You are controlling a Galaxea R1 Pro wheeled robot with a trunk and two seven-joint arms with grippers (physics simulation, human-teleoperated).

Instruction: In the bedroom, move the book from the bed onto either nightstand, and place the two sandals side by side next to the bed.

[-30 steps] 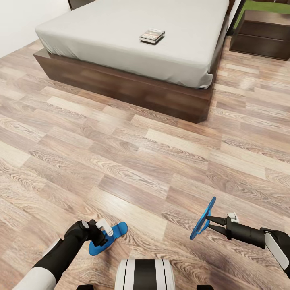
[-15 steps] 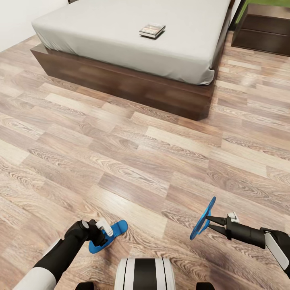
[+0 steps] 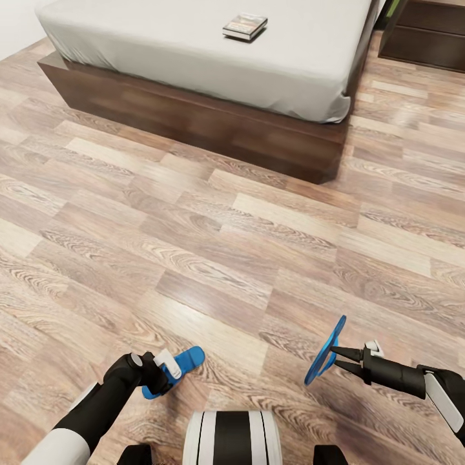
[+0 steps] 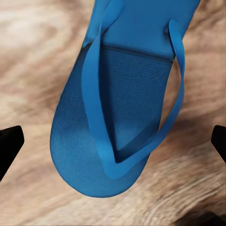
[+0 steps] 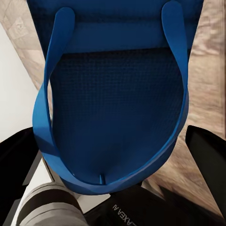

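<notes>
**Only the right sandal in hand, book not yet moved**

The bedroom's wood-plank floor (image 3: 213, 258) is taking up most of the head view, its light brown and grey boards running at a slant and lying bare between the robot and the furniture. A strip of white wall (image 3: 16, 26) is showing at the far left corner.

The bed (image 3: 194, 123) is standing across the far side, its dark brown frame sitting low on the floor and its plain grey mattress (image 3: 194, 45) overhanging at the near corner. To its right, just beside the bed's side, a dark nightstand (image 3: 426, 39) is partly showing.

The book (image 3: 245, 26) is lying flat on the mattress, well in from the near edge, so that part of the task is looking untouched.

The sandals are further along. The left gripper (image 3: 165, 374) is open over the left sandal (image 3: 173, 371), which is lying flat on the floor with the heel end sticking out toward the bed; the left wrist view is showing its strap side (image 4: 122, 103) over the planks. The right gripper (image 3: 337, 359) is pinching the right sandal (image 3: 326, 350), which is hanging on edge, sole nearly vertical; in the right wrist view its straps (image 5: 113, 94) are facing the camera.

Judging from this, only the right sandal is picked up, and both are well short of the bed. Setting them down side by side beside it, and carrying the book to a nightstand, are left to do.
</notes>
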